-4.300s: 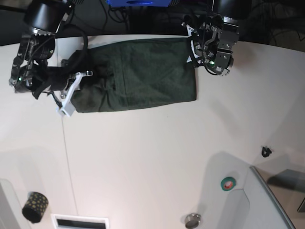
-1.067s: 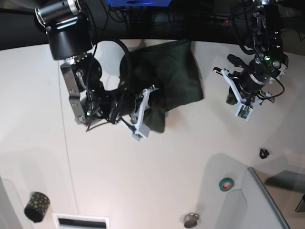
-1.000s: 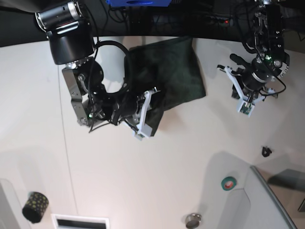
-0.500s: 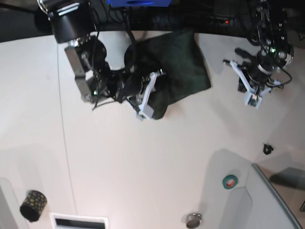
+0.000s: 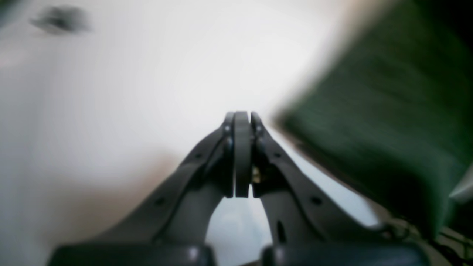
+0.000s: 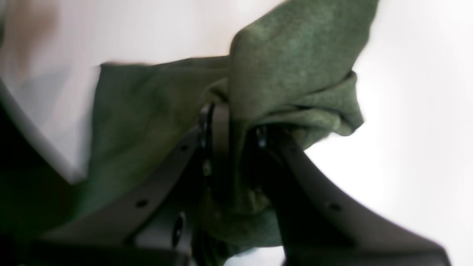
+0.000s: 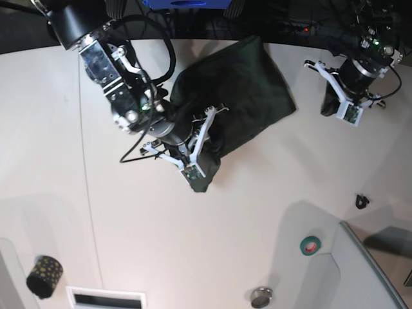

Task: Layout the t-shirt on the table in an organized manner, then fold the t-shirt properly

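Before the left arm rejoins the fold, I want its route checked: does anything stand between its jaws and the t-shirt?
Nothing visible does. The left gripper hangs shut and empty over bare table, with only white surface between it and the t-shirt, which the right gripper grips.

Bright, even light washes the white tabletop (image 7: 193,244); both wrist views are motion-blurred, with soft shadows in the base view.

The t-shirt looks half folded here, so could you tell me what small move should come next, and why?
Probably the right gripper should lower its pinched corner onto the t-shirt and let go: the fabric is bunched in its jaws, while the left gripper is shut, empty and off to the side.
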